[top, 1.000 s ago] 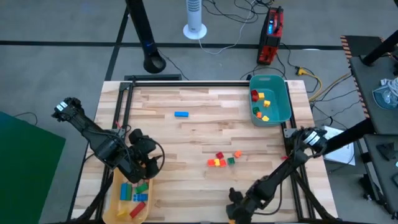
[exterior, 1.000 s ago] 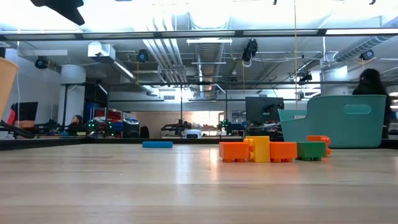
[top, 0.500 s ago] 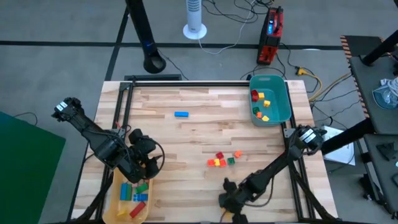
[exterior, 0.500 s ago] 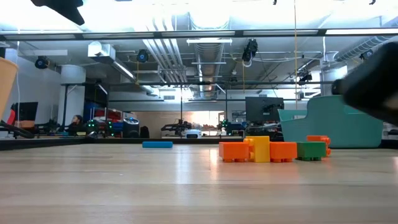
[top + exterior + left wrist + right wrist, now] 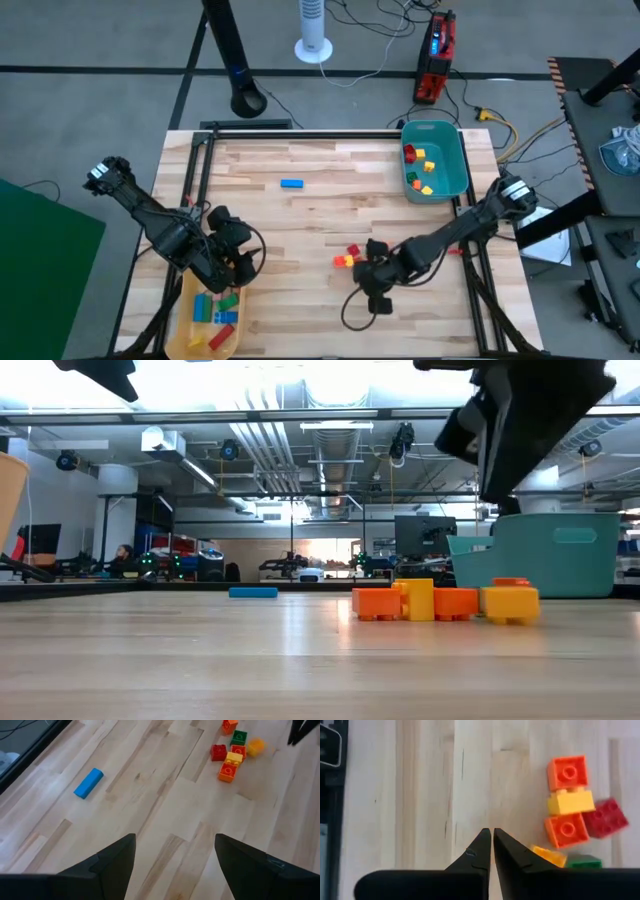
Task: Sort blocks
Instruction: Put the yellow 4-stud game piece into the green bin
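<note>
A cluster of small blocks lies at mid-table: a red one (image 5: 352, 250), an orange-yellow-orange row (image 5: 570, 800), a green one (image 5: 582, 861) and a yellow-orange one (image 5: 547, 855). A blue bar (image 5: 291, 184) lies flat, alone, toward the far left. My right gripper (image 5: 491, 832) is shut and empty, hovering above the table just on the near side of the cluster (image 5: 368, 272). My left gripper (image 5: 175, 837) is open and empty above the yellow tray (image 5: 187, 300) at the near left.
The yellow tray holds blue, green, red and yellow blocks (image 5: 215, 310). A teal bin (image 5: 462, 160) at the far right corner holds red, yellow, green and orange blocks. The table's middle and far left lie bare around the blue bar.
My right gripper has swung from the table's near edge toward the far edge, to just beside the block cluster, and now covers the cluster's right part from above. In the low view a yellow-orange block now stands in front of the green one.
</note>
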### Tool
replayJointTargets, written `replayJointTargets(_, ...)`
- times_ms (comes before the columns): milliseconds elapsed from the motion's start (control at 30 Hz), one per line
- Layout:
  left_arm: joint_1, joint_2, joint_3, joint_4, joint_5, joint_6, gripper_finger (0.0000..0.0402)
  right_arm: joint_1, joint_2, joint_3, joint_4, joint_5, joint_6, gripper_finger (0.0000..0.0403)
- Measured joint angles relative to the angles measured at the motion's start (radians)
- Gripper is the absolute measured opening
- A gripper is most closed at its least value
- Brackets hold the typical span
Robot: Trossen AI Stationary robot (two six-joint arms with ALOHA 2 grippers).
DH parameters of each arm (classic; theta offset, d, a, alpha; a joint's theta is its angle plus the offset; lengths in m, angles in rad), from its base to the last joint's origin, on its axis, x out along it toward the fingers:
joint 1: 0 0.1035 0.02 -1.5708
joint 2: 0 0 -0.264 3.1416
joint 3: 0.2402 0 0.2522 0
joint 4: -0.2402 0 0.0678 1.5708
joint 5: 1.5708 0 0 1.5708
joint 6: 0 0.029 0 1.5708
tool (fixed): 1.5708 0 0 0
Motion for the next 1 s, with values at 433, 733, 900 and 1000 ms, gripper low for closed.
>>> replayJointTargets(433,0.001,0.000,0.000,-0.001,-0.052,0.021,0.0259,-0.066,-0.016,-0.001,-0.241,0.095,0.177,0.0169)
replayJointTargets(733,0.004,0.000,0.000,0.000,-0.053,0.041,0.0259,-0.100,0.063,-0.074,-0.166,0.075,0.047,0.0256)
replayJointTargets(900,0.004,0.000,0.000,-0.001,-0.054,0.040,0.0259,-0.127,0.068,-0.112,-0.095,0.055,0.041,0.0263)
replayJointTargets(1000,0.004,0.000,0.000,-0.001,-0.054,0.040,0.0259,-0.131,0.068,-0.123,-0.055,0.011,0.024,0.0254)
